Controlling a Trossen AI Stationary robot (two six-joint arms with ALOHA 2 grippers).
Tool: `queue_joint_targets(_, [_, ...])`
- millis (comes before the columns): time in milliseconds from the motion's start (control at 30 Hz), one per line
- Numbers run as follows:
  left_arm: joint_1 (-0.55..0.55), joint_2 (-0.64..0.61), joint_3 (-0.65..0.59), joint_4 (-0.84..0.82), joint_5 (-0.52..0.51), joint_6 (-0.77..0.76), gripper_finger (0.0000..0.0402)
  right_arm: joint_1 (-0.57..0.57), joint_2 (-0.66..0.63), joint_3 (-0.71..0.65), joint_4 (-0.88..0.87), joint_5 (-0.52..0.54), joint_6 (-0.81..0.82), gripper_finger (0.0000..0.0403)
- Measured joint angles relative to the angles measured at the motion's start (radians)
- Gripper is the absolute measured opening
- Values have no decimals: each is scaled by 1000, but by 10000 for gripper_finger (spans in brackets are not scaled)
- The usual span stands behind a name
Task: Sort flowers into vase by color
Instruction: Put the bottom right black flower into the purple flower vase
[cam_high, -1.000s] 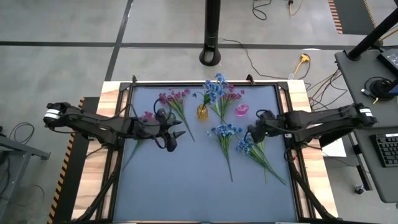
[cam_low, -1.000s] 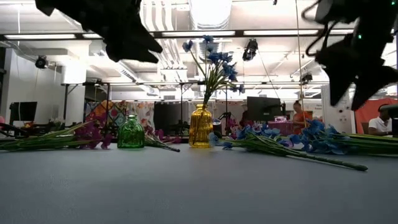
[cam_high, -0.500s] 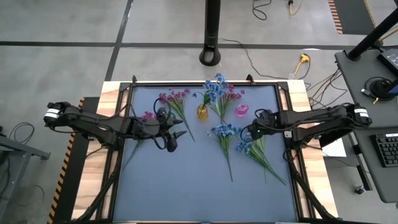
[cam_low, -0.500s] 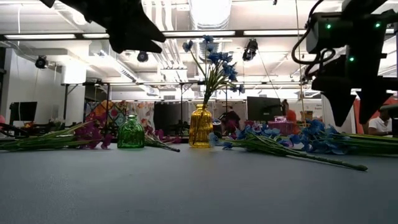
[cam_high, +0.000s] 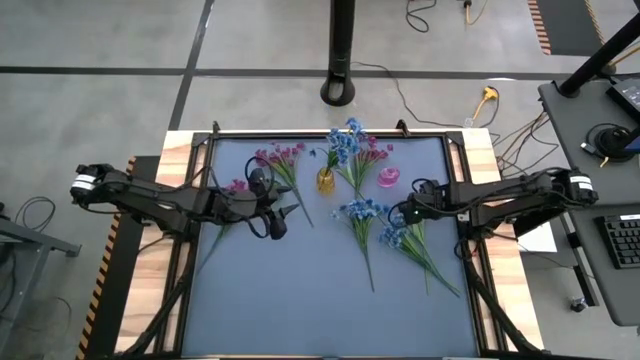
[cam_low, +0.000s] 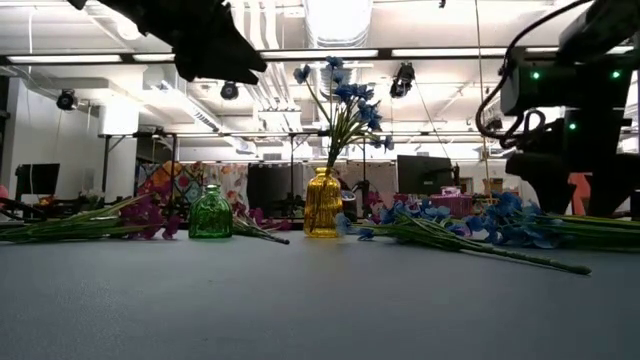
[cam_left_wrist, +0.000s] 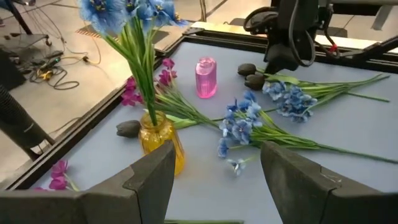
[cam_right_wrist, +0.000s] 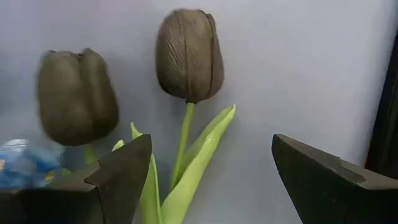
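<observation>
Two dark tulip buds (cam_right_wrist: 188, 55) lie on the tabletop (cam_high: 300, 300) directly ahead of the right end effector (cam_right_wrist: 205, 174), its jaws spread wide and empty. Recommended: straddle one stem below the bud before closing. Left end effector (cam_left_wrist: 214, 180) waits open, raised near the yellow vase (cam_left_wrist: 160, 138).

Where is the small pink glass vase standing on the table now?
In the high view, the small pink glass vase stands upright near the table's far edge, just right of centre, right of the yellow glass vase holding blue flowers.
</observation>
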Motion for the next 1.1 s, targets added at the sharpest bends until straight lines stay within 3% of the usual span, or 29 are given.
queue_joint_targets(333, [0, 2, 0, -5, -2, 5, 220, -5, 2, -67, 108, -5, 1, 323])
queue_joint_targets(433, [0, 1, 0, -3, -5, 3, 220, -4, 1, -70, 110, -5, 0, 306])
queue_joint_targets(900, [0, 7, 0, -2, -6, -11, 220, -5, 1, -72, 118, 14, -8, 114])
queue_joint_targets(1100, [2, 7, 0, -2, -7, -11, 220, -5, 1, -65, 117, 22, -8, 53])
